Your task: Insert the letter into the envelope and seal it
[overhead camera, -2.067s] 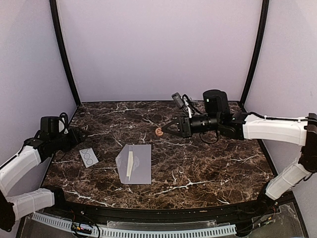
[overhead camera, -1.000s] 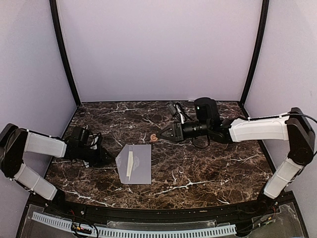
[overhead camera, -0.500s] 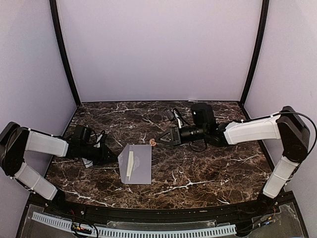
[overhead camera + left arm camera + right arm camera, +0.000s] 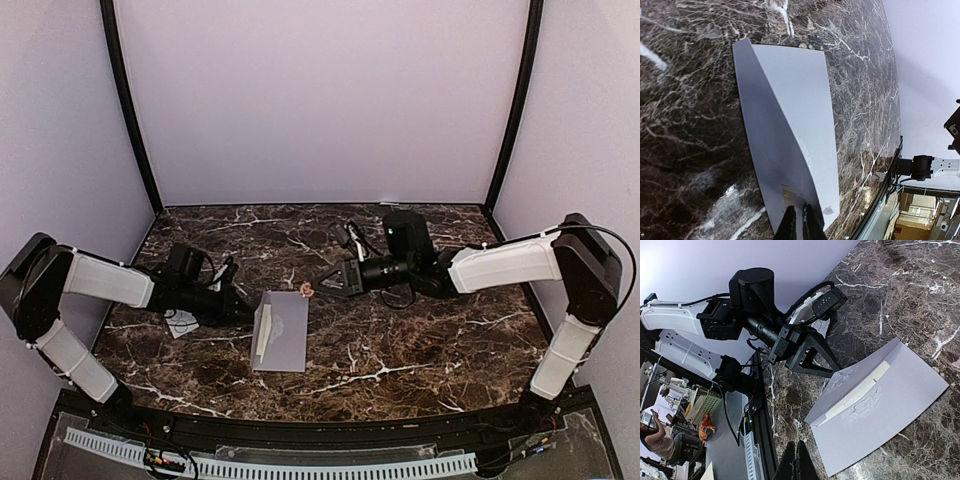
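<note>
— Top external view, starting at the left: what has the left gripper (image 4: 243,306) got?
— Just past the white sticker sheet (image 4: 181,323), its fingers are pinched shut on the left edge of the envelope (image 4: 285,335). The envelope lies mid-table, its flap side raised off the marble.
— And inside?
— A pale strip (image 4: 262,331) runs along the fold. I take it for the letter's edge, but can't be sure.
— So the step is folding the flap?
— I think so. Carry the flap over rightward in a low arc, keeping the body flat, and release only once it lies down.
— The right gripper (image 4: 322,284)?
— Closed, at the envelope's far corner. A small pinkish bit (image 4: 308,291) shows at its tip, but whether it's held I can't tell. It should wait clear of the flap.
</note>
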Controlling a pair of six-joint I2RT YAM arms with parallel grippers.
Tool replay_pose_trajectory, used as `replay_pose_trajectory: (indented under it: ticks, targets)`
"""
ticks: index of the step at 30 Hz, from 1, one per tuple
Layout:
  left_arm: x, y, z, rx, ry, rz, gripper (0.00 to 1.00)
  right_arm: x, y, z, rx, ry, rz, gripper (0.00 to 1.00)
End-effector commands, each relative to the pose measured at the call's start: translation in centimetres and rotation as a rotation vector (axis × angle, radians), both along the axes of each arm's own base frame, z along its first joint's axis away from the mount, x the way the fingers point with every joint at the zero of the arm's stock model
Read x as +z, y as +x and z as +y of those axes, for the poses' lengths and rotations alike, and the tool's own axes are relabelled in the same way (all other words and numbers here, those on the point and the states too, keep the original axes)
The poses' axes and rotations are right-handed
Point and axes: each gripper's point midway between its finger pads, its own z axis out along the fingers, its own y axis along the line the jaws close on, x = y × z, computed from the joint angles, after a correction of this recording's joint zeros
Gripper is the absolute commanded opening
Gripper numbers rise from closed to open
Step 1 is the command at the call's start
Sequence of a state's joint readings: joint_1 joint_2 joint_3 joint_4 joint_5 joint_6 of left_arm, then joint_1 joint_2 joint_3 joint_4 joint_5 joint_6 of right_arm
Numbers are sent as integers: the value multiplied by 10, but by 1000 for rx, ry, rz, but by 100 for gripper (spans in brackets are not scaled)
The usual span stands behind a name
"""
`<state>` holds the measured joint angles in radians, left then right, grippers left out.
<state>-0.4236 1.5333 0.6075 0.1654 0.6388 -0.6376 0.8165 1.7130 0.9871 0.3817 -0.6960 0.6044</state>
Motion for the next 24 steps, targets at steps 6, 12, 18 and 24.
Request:
replay_pose_trajectory:
  ticks: [6, 12, 18, 24]
  targets:
    - [6, 3, -30, -68, -22, -23, 1, -14, -3, 5, 11, 7, 10, 0]
    - [-5, -1, -45, -97, -23, -5, 0, -20, -3, 6, 10, 6, 24, 0]
    - [-9, 0, -54, -106, -33, -8, 0, -27, -4, 6, 12, 2, 44, 0]
    - [-3, 1, -65, -120, -48, -21, 0, -36, -5, 8, 13, -4, 59, 0]
